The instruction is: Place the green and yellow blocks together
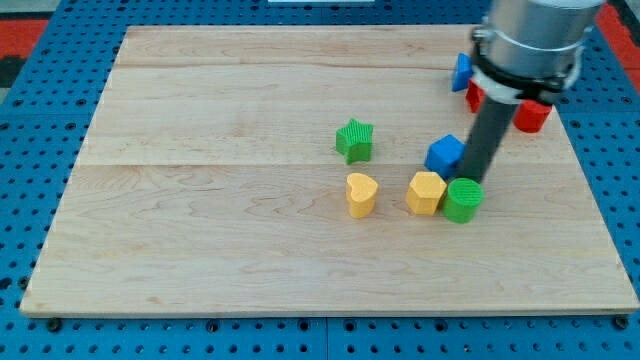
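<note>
Camera view: the one view, looking down across the bench (pixel 200 250) from its near edge.
My tip (pixel 470 180): I am resting it on the bench just behind the green cylinder, at that block's far edge and to the right of the blue cube; the rod is rising up and to the right toward my arm's housing at the view's top.
Tool state: I am carrying a plain rod with no jaws, so it is neither apart nor together and is clamping nothing.
Green cylinder (pixel 462 200): it is sitting right of centre, touching or just beside the yellow hexagonal block on its left.
Yellow hexagonal block (pixel 426 192): it is lying between the yellow heart and the green cylinder, pressed close to the cylinder.
Yellow heart (pixel 361 194): it is standing near the bench's middle, apart from the hexagonal block to its right.
Green star (pixel 354 140): it is sitting just beyond the yellow heart, on the far side, not touching it.
Blue cube (pixel 445 153): it is lying just beyond the yellow hexagonal block, beside my rod's left.
Far right group: a blue block (pixel 461 72) and red blocks (pixel 531 116) are showing partly behind my arm; I cannot tell their shapes.
</note>
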{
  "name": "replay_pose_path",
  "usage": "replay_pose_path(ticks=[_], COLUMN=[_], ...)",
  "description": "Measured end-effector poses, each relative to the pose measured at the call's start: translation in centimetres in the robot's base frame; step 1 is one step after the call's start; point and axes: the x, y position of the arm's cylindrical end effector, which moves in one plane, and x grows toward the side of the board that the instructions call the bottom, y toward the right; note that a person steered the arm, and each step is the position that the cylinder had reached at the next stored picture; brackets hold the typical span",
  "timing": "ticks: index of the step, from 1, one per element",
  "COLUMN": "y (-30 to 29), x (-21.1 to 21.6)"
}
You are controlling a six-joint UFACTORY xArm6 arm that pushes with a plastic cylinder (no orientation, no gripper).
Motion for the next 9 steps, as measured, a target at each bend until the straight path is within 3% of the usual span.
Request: replay_pose_path(ticks=[1,2,3,4,6,9], y=[5.2,12.1,10.9,8.5,6.2,-5.3], x=[-1.5,2.2,6.8,8.6,6.7,0.4])
